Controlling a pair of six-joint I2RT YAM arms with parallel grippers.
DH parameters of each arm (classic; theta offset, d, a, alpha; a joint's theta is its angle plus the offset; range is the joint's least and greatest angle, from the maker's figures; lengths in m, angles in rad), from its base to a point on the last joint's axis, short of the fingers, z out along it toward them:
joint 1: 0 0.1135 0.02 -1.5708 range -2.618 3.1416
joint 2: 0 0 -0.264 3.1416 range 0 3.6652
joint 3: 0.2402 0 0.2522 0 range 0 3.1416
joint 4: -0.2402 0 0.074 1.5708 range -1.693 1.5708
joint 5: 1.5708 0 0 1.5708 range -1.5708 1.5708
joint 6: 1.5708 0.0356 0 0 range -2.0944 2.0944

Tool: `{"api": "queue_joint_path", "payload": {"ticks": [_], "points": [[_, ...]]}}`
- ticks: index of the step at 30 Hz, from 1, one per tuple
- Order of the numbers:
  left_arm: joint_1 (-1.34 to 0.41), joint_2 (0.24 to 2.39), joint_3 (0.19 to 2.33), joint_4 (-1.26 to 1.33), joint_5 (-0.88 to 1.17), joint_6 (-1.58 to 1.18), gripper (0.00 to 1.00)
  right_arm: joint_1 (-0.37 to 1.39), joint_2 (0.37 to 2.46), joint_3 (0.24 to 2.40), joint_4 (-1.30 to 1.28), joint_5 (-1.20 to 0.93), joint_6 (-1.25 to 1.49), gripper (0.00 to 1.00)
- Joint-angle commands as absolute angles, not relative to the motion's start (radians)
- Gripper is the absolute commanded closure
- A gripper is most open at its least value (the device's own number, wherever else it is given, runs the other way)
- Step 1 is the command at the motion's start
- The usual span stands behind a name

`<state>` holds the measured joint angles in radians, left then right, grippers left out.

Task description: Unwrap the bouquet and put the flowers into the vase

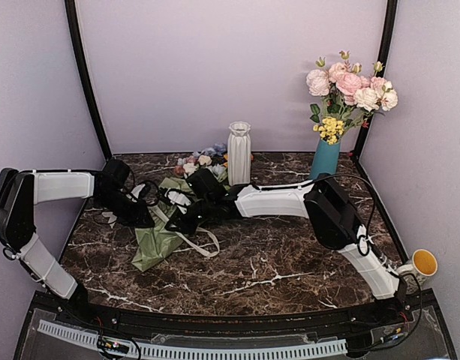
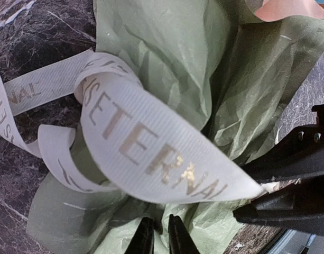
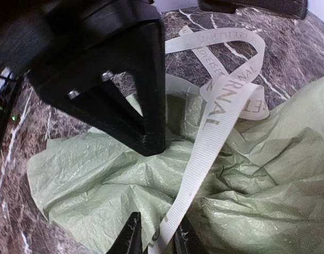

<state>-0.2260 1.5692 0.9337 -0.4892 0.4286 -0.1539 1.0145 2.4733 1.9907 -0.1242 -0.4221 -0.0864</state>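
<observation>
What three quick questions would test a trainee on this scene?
1. True or false: the flowers are not yet in the white vase.
2. What lies between the right gripper fingertips? A a stem; B the ribbon; C nothing.
3. Fill in: the left gripper pinches the bouquet by its green ____.
Key: 1 true; 2 B; 3 paper.

The bouquet [image 1: 156,238] lies on its side, green paper crumpled, cream ribbon [image 2: 151,153] looping loose over it. Its flowers [image 1: 203,159] point toward the white ribbed vase [image 1: 239,154], upright just beyond.
</observation>
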Motion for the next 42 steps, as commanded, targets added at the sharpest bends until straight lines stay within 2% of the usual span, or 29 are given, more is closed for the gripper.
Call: {"api": "queue_joint_path", "payload": {"ticks": [1,3,10,17,24,27,32,38,40,41,42], "points": [[-0.219,1.525,0.959,-0.518,0.448,-0.137,0.86,1.023,2.476,2.013,-0.074,-0.416,-0.070,0.88],[-0.219,1.522,0.959,-0.519,0.441,-0.137,0.86,1.023,2.455,2.003,-0.069,-0.404,-0.068,1.00],[-0.219,1.514,0.950,-0.506,0.393,-0.165,0.86,1.015,2.267,1.846,0.029,-0.354,-0.048,1.00],[-0.218,1.522,0.942,-0.464,0.380,-0.191,0.86,0.980,1.985,1.598,0.136,-0.182,0.001,1.00],[-0.216,1.536,0.963,-0.447,0.365,-0.199,0.86,0.942,1.670,1.283,0.148,0.141,0.056,1.00],[-0.216,1.543,0.970,-0.445,0.373,-0.203,0.86,0.924,1.527,1.129,0.151,0.376,0.141,1.00],[-0.215,1.531,0.985,-0.447,0.371,-0.211,0.85,0.875,1.366,0.941,0.008,0.656,0.416,1.00],[-0.215,1.512,1.024,-0.471,0.365,-0.218,0.82,0.831,1.393,0.898,-0.170,0.654,0.628,1.00],[-0.215,1.503,1.035,-0.475,0.345,-0.222,0.79,0.829,1.436,0.929,-0.225,0.642,0.671,0.93],[-0.214,1.498,1.039,-0.475,0.323,-0.227,0.78,0.828,1.456,0.945,-0.257,0.644,0.706,0.86],[-0.215,1.492,1.043,-0.476,0.300,-0.230,0.73,0.825,1.472,0.957,-0.274,0.633,0.722,0.73]]}}
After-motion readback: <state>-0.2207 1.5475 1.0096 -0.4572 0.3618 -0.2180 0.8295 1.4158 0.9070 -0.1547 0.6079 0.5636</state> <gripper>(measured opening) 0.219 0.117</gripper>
